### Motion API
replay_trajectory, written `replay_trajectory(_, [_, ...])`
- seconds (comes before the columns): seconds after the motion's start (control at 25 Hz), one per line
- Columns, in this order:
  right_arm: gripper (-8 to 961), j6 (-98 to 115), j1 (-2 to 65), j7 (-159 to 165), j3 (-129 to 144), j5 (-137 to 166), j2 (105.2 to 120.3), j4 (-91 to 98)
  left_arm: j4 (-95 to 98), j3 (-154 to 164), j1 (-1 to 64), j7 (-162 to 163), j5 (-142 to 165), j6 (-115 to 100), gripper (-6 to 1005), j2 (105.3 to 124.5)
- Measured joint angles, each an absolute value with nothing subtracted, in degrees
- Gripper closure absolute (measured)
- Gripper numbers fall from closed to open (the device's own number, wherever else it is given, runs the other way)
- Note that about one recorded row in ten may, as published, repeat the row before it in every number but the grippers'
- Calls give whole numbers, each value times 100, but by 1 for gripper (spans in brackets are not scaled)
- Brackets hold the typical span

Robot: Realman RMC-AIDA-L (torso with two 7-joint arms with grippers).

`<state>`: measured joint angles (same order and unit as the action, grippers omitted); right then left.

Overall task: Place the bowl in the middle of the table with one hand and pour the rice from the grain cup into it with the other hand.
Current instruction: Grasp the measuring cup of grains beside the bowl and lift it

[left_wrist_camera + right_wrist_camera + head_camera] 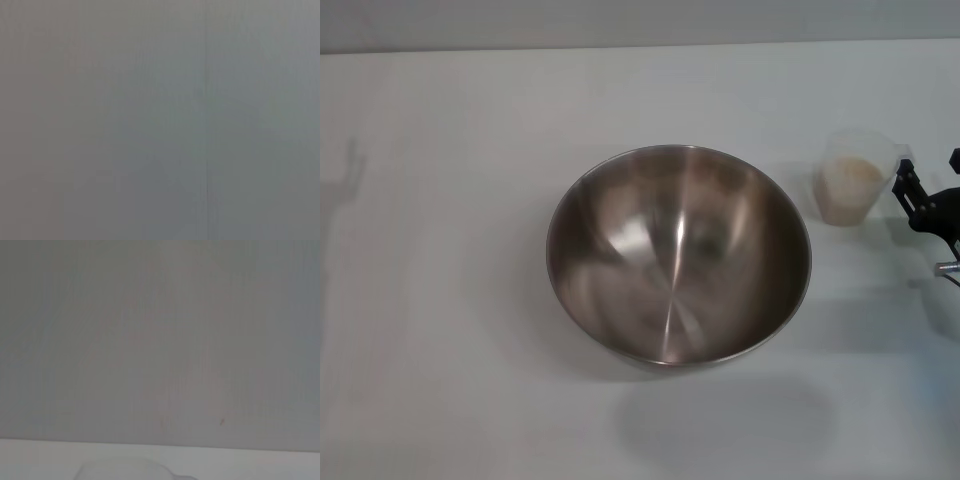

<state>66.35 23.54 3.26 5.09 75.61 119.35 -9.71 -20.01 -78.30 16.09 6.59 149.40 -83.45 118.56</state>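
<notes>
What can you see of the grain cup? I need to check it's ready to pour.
The grain cup is small, translucent clear plastic, standing upright on the white table to the right of the steel bowl, apart from it. Pale rice sits inside. The right claw is at its right side; whether it touches is unclear.

One bowl (678,265) sits on one table (440,300). There is one grain cup (858,177), holding a single heap of rice (850,180). Only one gripper, the right gripper (920,200), is visible.
</notes>
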Motion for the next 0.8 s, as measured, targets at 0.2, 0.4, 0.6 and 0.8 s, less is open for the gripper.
replay_trajectory(0.2, [293,6635,2390,328,509,7558,11935,-948,-2001,-7831,1587,670,14942,-8373,198,11863])
replay_trajectory(0.4, [293,6628,2419,331,508,7558,11936,-938,-2001,-7831,1573,677,14942,-8380,198,11865])
replay_trajectory(0.6, [292,6512,2459,334,451,7558,11935,-913,-2004,-7805,1556,696,14953,-8380,198,11865])
replay_trajectory(0.8, [293,6419,2500,334,445,7558,11935,-910,-2004,-7763,1544,689,14955,-8380,198,11865])
